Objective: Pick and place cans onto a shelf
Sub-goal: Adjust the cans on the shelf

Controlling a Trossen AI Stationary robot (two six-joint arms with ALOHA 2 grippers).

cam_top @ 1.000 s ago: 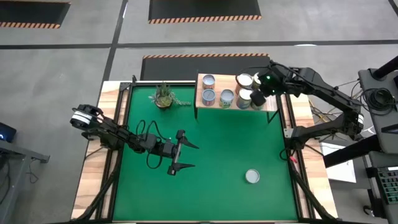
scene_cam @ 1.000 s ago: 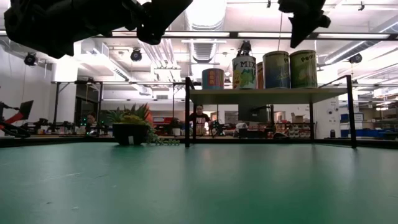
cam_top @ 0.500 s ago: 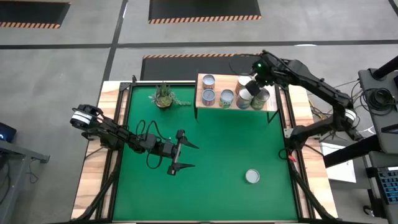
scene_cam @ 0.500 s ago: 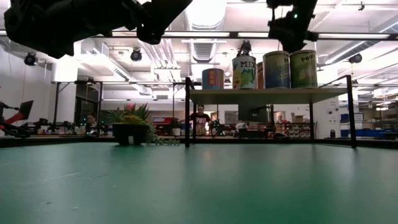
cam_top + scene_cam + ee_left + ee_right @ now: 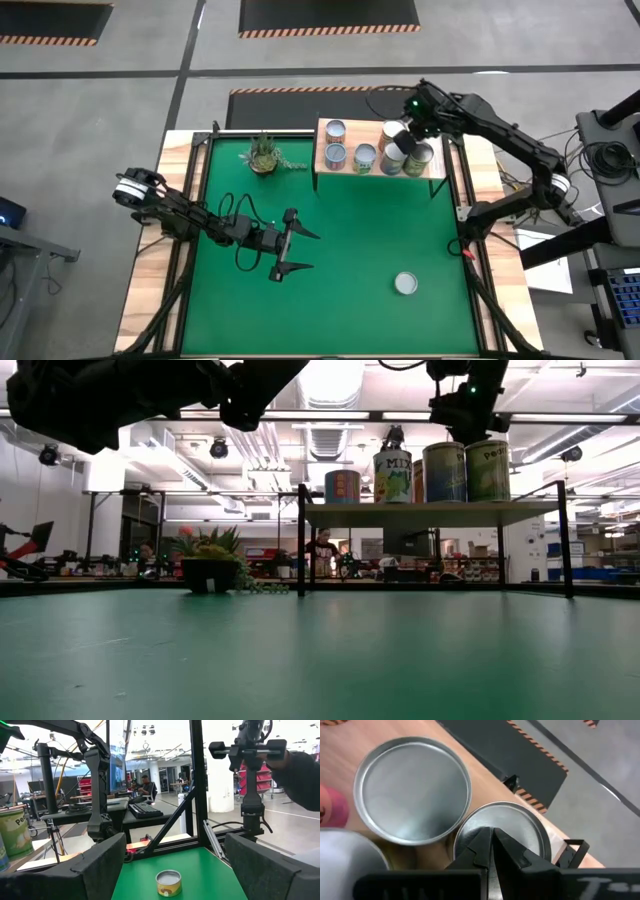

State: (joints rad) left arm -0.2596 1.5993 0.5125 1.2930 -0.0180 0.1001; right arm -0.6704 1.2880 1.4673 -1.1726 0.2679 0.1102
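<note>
Several cans (image 5: 364,157) stand upright on the light-wood shelf (image 5: 356,130) at the table's far right; the low view shows them in a row (image 5: 445,472). One more can (image 5: 405,284) stands on the green mat at the near right, also seen ahead of my left gripper (image 5: 168,883). My right gripper (image 5: 492,837) hangs shut, slanting down, just over the silver top of a can (image 5: 520,827) at the shelf's far right. It holds nothing. My left gripper (image 5: 314,251) waits open above the middle of the mat.
A small potted plant (image 5: 263,152) stands at the far edge, left of the shelf. The shelf rests on thin black legs (image 5: 302,540), with open mat beneath it. A wooden rim (image 5: 190,200) frames the mat. A person (image 5: 320,548) sits in the room beyond.
My right gripper, still shut, has gone toward the table's left and far edge and sunk a little, from beside the shelf's right end to over the cans there. Most of this happened early in the second. The cans have not moved.
</note>
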